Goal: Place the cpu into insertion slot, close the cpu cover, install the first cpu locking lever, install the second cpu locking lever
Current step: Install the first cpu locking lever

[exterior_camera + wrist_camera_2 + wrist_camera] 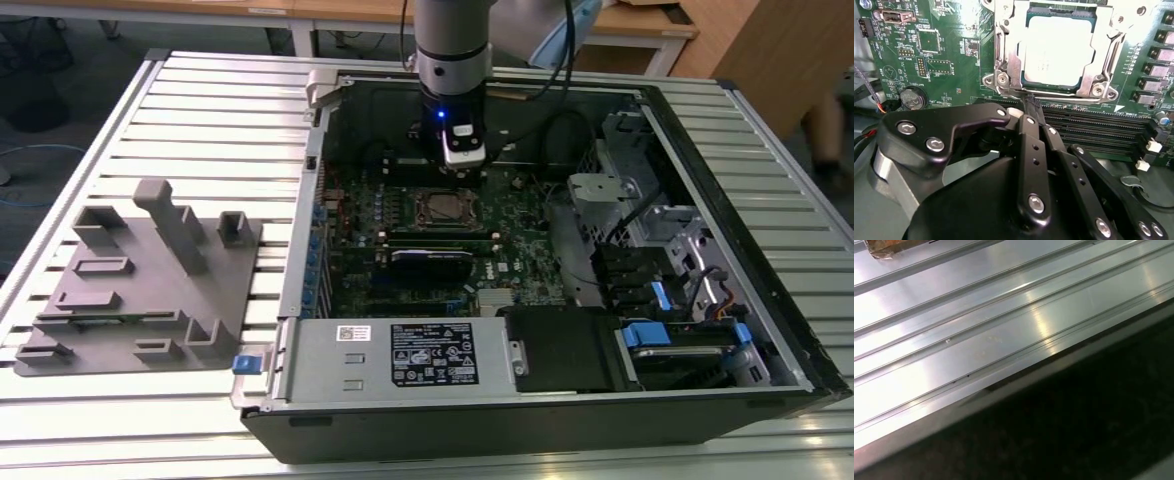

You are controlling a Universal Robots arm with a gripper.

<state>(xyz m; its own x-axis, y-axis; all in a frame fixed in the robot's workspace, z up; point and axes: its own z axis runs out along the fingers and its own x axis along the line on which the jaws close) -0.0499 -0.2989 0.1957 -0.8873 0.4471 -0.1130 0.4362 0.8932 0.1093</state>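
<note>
The cpu (pixel 1058 50) sits in the insertion slot (pixel 1009 60), framed by the cpu cover (pixel 1004 30). The jaws, pressed together and holding nothing, hover just beside the slot's edge.

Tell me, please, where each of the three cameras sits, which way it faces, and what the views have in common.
Exterior view: off the arm, above and in front of the open computer case, looking down at the motherboard; the arm descends from the top edge.
Second wrist view: on the wrist, looking past the shut gripper at the cpu seated in the insertion slot, cpu cover framing it.
First wrist view: also on the arm, facing the ribbed aluminium table.
Shared: the exterior and second wrist views both show the cpu socket.
</note>
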